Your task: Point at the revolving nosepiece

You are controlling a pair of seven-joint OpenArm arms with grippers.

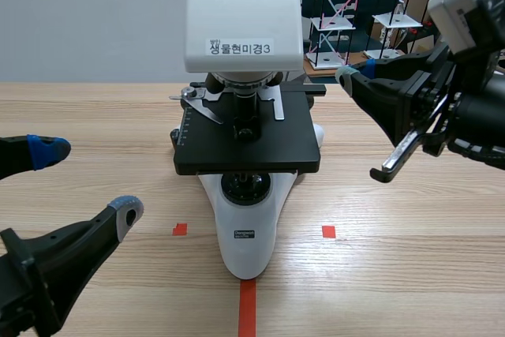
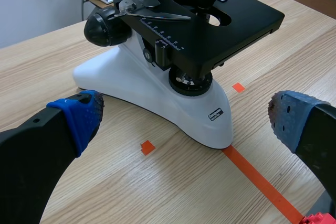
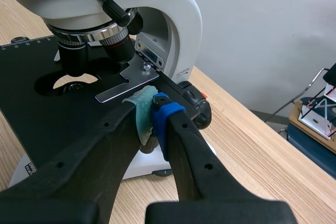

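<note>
Jaws together on nothing at the right gripper (image 3: 152,113), tip beside the black stage (image 1: 292,144) of the white microscope (image 1: 246,250) — near, not touching, the silver-ringed revolving nosepiece (image 3: 86,36) above that stage. Pointing looks reached and held still: right arm raised, angled inward; left gripper (image 2: 184,121) low before the microscope, jaws wide apart

The pale wooden surface (image 1: 410,266) carries one white-and-black microscope (image 1: 247,147), its base standing between two small orange-red tape squares.
</note>
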